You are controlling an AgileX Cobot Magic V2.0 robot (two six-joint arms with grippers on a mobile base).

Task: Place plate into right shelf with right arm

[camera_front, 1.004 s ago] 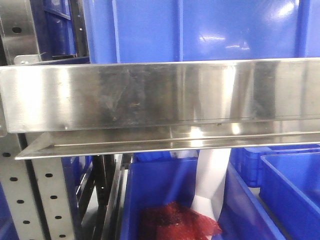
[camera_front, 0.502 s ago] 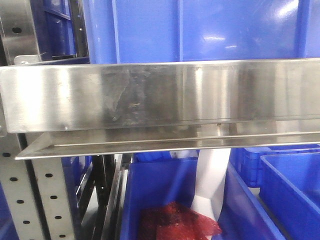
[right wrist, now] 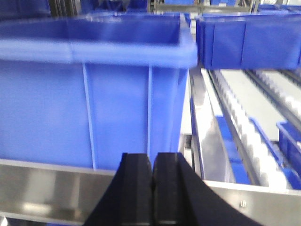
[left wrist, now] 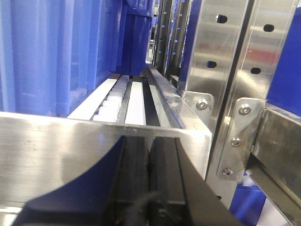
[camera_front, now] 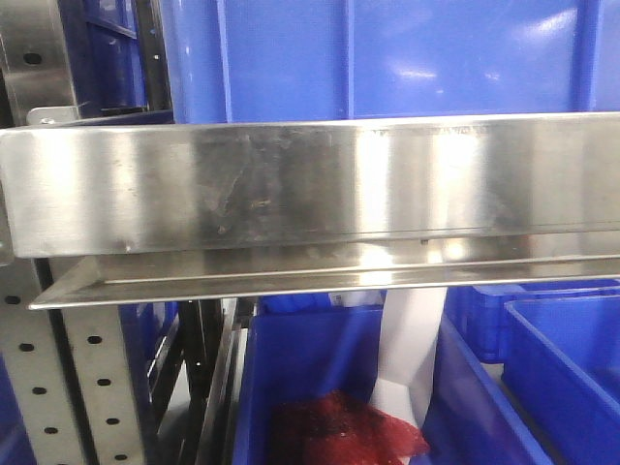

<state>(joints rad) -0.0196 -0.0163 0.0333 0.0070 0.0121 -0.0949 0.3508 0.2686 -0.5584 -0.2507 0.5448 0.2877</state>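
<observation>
right gripper (right wrist: 153, 188) closed, seemingly empty, facing blue bin (right wrist: 94, 94); left gripper (left wrist: 149, 179) closed.

Brushed stainless-steel right shelf (camera_front: 291, 184), carried on perforated grey uprights (camera_front: 92, 387): a glossy blue plastic bin (camera_front: 387, 58) is seated directly behind its front edge.

The exterior and right wrist views face the right shelf (camera_front: 291, 184) closely.
</observation>
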